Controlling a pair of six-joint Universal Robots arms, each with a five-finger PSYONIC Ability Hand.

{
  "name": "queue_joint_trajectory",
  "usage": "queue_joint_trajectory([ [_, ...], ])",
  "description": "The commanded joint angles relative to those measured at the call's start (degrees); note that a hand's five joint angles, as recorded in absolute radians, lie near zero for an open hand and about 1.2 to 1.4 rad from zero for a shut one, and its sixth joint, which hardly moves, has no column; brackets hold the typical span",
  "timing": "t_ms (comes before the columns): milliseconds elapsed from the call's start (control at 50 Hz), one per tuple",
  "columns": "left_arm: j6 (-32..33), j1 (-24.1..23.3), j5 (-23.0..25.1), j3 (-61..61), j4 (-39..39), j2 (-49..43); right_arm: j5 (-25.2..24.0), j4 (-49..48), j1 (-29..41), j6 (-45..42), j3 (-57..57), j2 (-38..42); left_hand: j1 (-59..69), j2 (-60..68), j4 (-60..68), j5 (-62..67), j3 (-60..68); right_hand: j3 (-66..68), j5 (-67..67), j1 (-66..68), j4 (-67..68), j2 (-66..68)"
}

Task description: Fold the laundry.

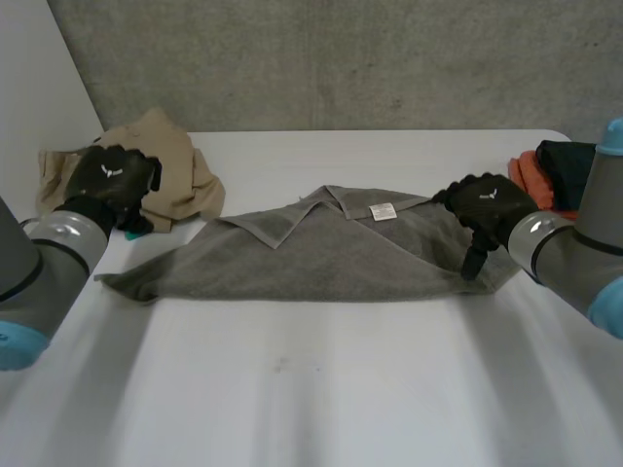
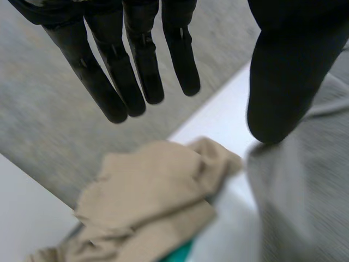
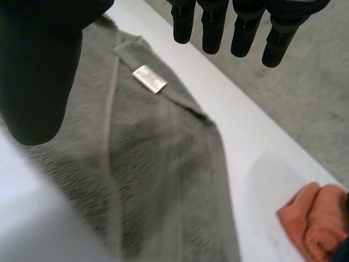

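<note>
A grey towel point(image 1: 311, 255) lies part-folded across the middle of the bench point(image 1: 292, 409), far corners turned in. The right hand point(image 1: 487, 202) over its right end and the left hand point(image 1: 112, 178) behind its left tip both hang released and empty, seemingly poised for the next fold. Tan clothes point(image 1: 175, 161) wait behind.

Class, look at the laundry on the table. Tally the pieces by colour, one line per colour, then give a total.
1 grey towel, spread in the middle
1 beige garment, bunched at the far left
1 teal cloth, just peeking from under the beige one
1 orange cloth, at the far right
1 dark cloth, next to the orange one
Total: 5
</note>
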Motion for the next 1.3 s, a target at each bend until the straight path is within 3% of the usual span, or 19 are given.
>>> queue_joint_trajectory([
  [20,7.61,2.93,5.73,-0.33,-14.51,1.35,-0.05,-1.21,-0.78,-0.38,6.03,-0.48,-11.99,-13.81,-13.56,-13.63,-13.98,-1.09,-1.75,-1.68,-1.41,-1.2],
  [240,18.95,8.03,7.32,0.55,-12.32,-8.13,-1.54,-17.98,-1.4,4.27,15.61,0.13,-18.58,-20.4,-20.15,-20.23,-20.58,7.66,7.0,7.07,7.34,7.55],
  [380,26.5,9.61,7.76,3.8,-7.58,-16.12,-1.37,-20.46,-0.52,4.72,15.97,2.33,-18.59,-20.41,-20.16,-20.23,-20.58,8.16,7.51,7.57,7.84,8.05],
  [580,27.75,9.44,8.72,7.32,-5.55,-21.41,-1.28,-21.78,-0.08,4.8,15.0,4.0,-14.22,-16.04,-15.79,-15.87,-16.22,11.52,10.87,10.93,11.2,11.41],
  [660,26.08,9.26,9.34,8.2,-3.36,-21.41,-1.11,-22.65,0.01,4.8,15.0,4.26,10.61,8.79,9.04,8.97,8.61,12.87,12.21,12.28,12.55,12.76],
  [680,24.94,9.26,9.52,8.46,-2.83,-20.89,-1.1,-22.83,0.01,4.8,15.0,4.26,26.34,24.52,24.77,24.69,24.34,13.37,12.72,12.78,13.05,13.26],
  [700,24.15,9.26,9.6,8.55,-2.57,-20.54,-1.1,-22.83,0.01,4.8,15.0,4.26,33.99,32.17,32.42,32.34,31.99,13.38,12.72,12.79,13.06,13.27],
  [760,20.3,9.09,9.87,8.46,-2.3,-18.61,-1.02,-22.83,0.09,4.8,15.0,4.35,42.63,40.8,41.06,40.98,40.63,13.38,12.72,12.79,13.06,13.27],
  [820,16.95,8.82,9.96,8.29,-2.39,-17.28,-0.93,-22.74,0.09,4.71,15.0,4.27,38.97,37.15,37.4,37.32,36.97,13.38,12.72,12.79,13.06,13.27],
  [860,14.66,8.56,10.31,8.11,-2.65,-16.58,-0.93,-22.57,0.01,4.8,14.91,4.35,23.52,21.7,21.95,21.88,21.53,13.38,12.72,12.79,13.06,13.27],
  [940,12.81,8.3,10.92,7.32,-3.53,-16.22,-0.93,-22.48,0.01,4.8,15.0,4.18,12.9,11.08,11.33,11.26,10.91,13.38,12.72,12.79,13.06,13.27],
  [1000,13.15,8.47,11.36,6.97,-4.58,-16.31,-0.93,-22.22,0.01,4.8,15.0,4.18,-2.24,-4.06,-3.81,-3.89,-4.24,13.38,12.72,12.79,13.06,13.27],
  [1200,16.93,8.91,12.42,7.41,-7.13,-18.51,-0.93,-21.86,0.09,4.63,14.91,4.44,-5.64,-7.46,-7.21,-7.28,-7.63,13.04,12.38,12.45,12.72,12.93],
  [1280,18.25,9.09,13.56,8.2,-7.39,-19.74,-0.93,-21.95,0.01,4.8,14.91,4.53,15.99,14.17,14.42,14.34,13.99,14.55,13.89,13.96,14.23,14.44],
  [1300,18.25,9.09,14.6,8.37,-7.48,-19.74,-0.93,-22.21,-0.08,4.89,14.91,4.62,35.22,33.4,33.65,33.57,33.22,16.89,16.23,16.3,16.57,16.78],
])
